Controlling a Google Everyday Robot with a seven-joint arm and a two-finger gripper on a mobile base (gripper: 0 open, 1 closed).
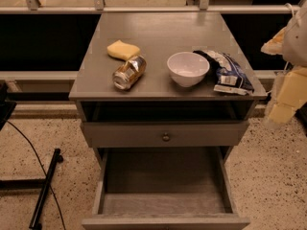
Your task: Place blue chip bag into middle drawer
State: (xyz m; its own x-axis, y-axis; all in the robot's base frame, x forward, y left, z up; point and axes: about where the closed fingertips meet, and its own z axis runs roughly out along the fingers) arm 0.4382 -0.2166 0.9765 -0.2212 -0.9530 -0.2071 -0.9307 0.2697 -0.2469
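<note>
Cabinet top [158,30]: sponge [123,50] 9 o'clock; can [128,72] on side, 8; bowl [188,68] 4; blue chip bag [227,71] 3. Gripper [283,102] beyond right edge.

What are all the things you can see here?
cabinet: one, grey, centre
sponge: one, yellow, back left of the cabinet top
can: one, gold-brown, on its side just in front of the sponge
bowl: one, white, upright, right of the can
chip bag: one, blue and white, right of the bowl, by the top's right edge
shut drawer: one, grey with a round knob, under the top
open drawer: one, grey, pulled out below the shut one
stand: one, black, on the floor at left
gripper: one, pale yellow and white, at the right edge, beside the cabinet, apart from the chip bag
</note>
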